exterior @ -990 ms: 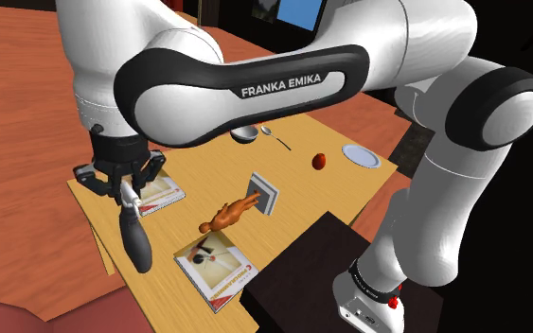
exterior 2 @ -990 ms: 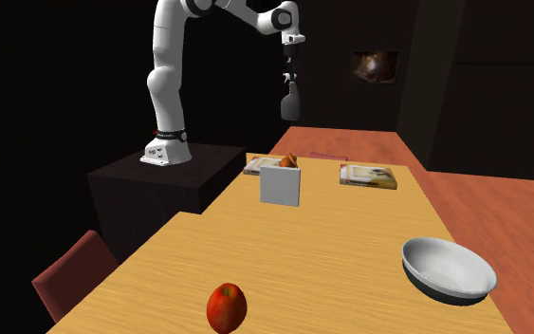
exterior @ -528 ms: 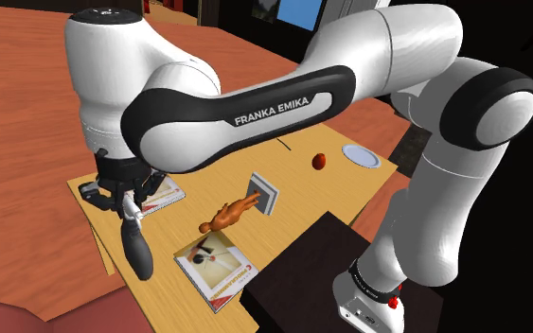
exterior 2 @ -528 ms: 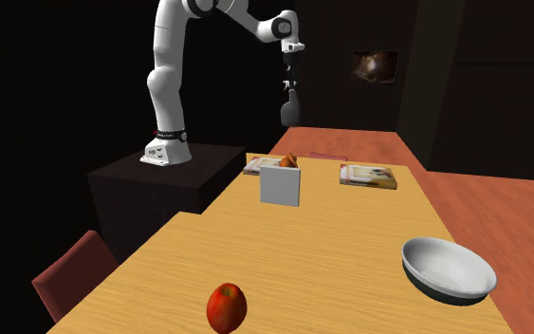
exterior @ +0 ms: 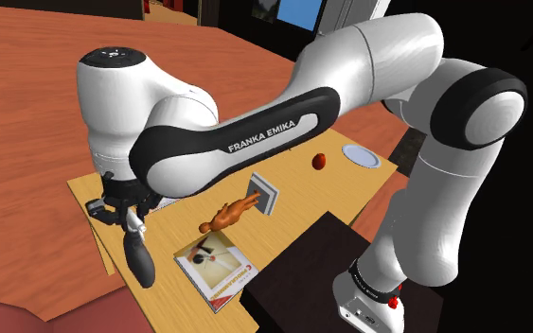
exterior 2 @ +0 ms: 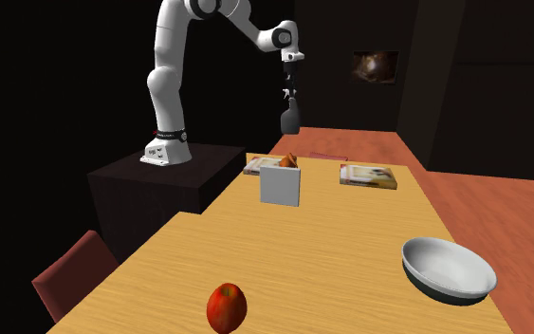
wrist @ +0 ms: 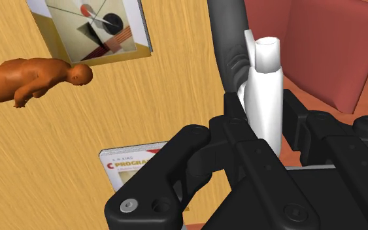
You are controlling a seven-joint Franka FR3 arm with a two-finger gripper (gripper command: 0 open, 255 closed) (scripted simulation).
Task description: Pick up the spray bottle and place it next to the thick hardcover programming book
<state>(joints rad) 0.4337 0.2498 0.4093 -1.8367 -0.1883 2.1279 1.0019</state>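
One second ago the black two-finger gripper (exterior: 128, 206) hung higher over the light wooden table (exterior: 302, 189). Now the white arm has rolled over and carried it down toward the shoulder view's lower left, and in the second exterior view it has moved lower. The fingers stay clamped on the neck of the dark grey spray bottle with a white trigger head (exterior: 141, 263), which hangs off the tabletop.

In the wrist view the white-covered book with red "PROGRA" lettering (wrist: 136, 163) lies just under the hand. I judge the carry nearly over, with lowering beside that book as the next step.

I see a slim, long bottle, its dark body dangling near upright below the white top.
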